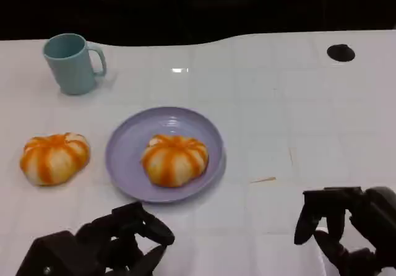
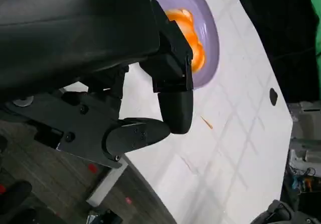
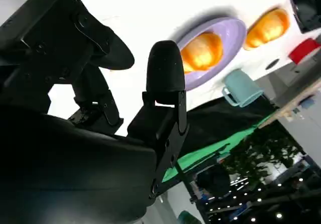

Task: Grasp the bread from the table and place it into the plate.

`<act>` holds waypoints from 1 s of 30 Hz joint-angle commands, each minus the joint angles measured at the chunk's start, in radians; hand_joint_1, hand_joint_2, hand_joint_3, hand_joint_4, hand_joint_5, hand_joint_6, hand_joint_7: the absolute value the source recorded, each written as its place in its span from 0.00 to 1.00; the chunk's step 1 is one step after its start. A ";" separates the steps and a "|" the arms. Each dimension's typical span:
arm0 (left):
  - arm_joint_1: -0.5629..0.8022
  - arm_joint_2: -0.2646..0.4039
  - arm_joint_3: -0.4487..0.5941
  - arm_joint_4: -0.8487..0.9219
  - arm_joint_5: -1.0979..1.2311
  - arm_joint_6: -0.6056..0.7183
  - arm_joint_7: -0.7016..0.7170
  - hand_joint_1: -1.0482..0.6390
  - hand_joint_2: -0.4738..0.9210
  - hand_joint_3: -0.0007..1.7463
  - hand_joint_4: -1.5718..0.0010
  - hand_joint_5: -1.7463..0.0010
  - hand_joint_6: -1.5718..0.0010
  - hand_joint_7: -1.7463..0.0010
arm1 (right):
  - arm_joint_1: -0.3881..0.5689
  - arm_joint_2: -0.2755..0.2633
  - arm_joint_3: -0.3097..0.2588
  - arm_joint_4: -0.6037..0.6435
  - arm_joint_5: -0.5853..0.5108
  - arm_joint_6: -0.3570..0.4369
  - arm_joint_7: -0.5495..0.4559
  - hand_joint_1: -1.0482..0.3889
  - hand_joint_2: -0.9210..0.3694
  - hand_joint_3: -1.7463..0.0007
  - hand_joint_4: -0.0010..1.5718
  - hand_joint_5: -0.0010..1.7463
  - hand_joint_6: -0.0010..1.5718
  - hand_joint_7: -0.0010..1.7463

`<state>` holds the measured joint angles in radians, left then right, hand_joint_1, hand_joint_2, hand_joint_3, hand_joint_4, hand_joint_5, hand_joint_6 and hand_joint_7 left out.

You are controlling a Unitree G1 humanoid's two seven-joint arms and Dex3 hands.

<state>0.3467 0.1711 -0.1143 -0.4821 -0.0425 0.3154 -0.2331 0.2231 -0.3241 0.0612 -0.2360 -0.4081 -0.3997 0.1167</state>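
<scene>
Left hand (image 1: 114,245) and right hand (image 1: 346,223) nearly closed, holding nothing, one bread (image 1: 175,159) on plate (image 1: 127,149), other bread (image 1: 54,158) beside it

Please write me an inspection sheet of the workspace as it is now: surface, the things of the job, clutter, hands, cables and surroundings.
Surface: white table with faint grid lines, a dark round hole near its far right, and a small thin scrap to the right of the plate.
Job's things: one bread lies in the purple plate; a second bread lies on the table left of the plate, apart from it.
Clutter: teal mug upright at far left, handle to the right.
Hands: left hand and right hand low at the near edge, both holding nothing, fingers nearly closed.
Cables: nothing seen.
Surroundings: dark background beyond the table; green surface and plants in the right wrist view.
</scene>
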 commanded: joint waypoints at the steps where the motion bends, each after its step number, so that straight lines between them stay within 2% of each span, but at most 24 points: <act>1: -0.002 0.014 0.014 0.000 -0.016 0.001 -0.009 0.44 0.93 0.33 0.58 0.00 0.59 0.27 | 0.031 0.001 -0.019 -0.027 -0.026 0.018 -0.033 0.70 0.54 0.19 0.56 1.00 0.54 0.76; 7: 0.000 0.026 0.016 -0.003 -0.014 -0.004 -0.009 0.44 0.94 0.33 0.58 0.00 0.59 0.27 | 0.027 0.020 -0.005 0.041 -0.088 -0.009 -0.117 0.69 0.54 0.20 0.57 1.00 0.54 0.79; 13: 0.002 0.026 0.018 -0.002 -0.015 -0.007 -0.006 0.44 0.94 0.33 0.58 0.00 0.59 0.28 | 0.013 0.019 0.003 0.082 -0.102 -0.030 -0.161 0.68 0.54 0.20 0.58 1.00 0.53 0.79; 30: 0.004 0.027 0.037 0.017 -0.030 -0.029 -0.023 0.47 0.94 0.33 0.58 0.00 0.59 0.28 | -0.002 0.016 0.024 0.121 -0.120 -0.039 -0.197 0.70 0.57 0.20 0.58 1.00 0.55 0.78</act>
